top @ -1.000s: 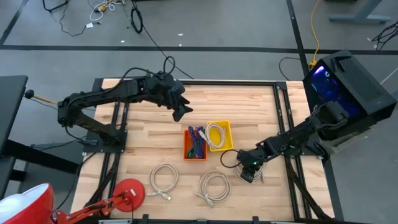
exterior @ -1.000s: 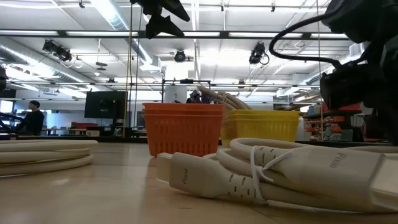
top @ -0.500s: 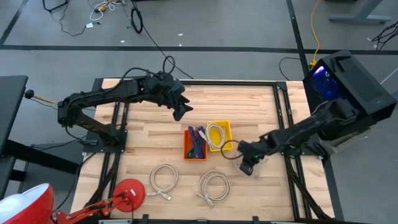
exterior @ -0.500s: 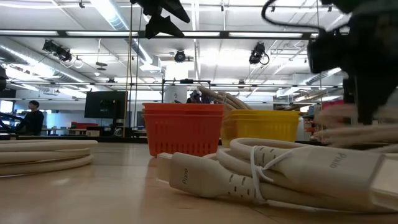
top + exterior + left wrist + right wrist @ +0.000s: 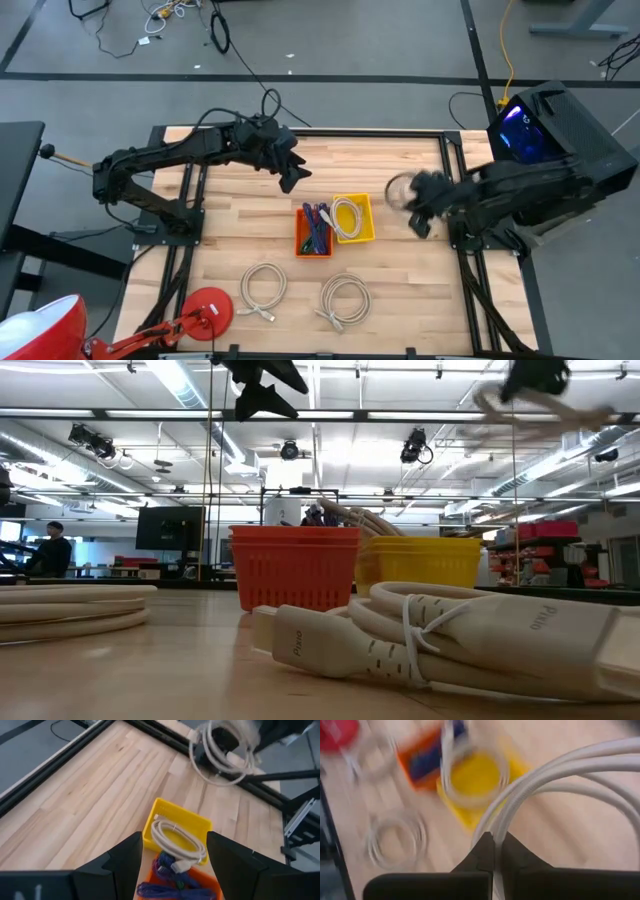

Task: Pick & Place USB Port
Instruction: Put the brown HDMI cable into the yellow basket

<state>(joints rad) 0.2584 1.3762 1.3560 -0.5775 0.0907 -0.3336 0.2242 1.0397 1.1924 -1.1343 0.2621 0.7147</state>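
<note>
Your right gripper (image 5: 420, 212), centre-right: jaws clamped on white cable coil (image 5: 400, 188); left gripper (image 5: 290, 172), upper centre: jaws apart, empty.

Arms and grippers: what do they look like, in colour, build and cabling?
Both arms are black, with slim jointed links. The left gripper has two dark, broad, flat fingers with angled faces. The right gripper has dark fingers that taper to narrow tips. No markings show, and a black cable loops up from the left arm's wrist.
</note>
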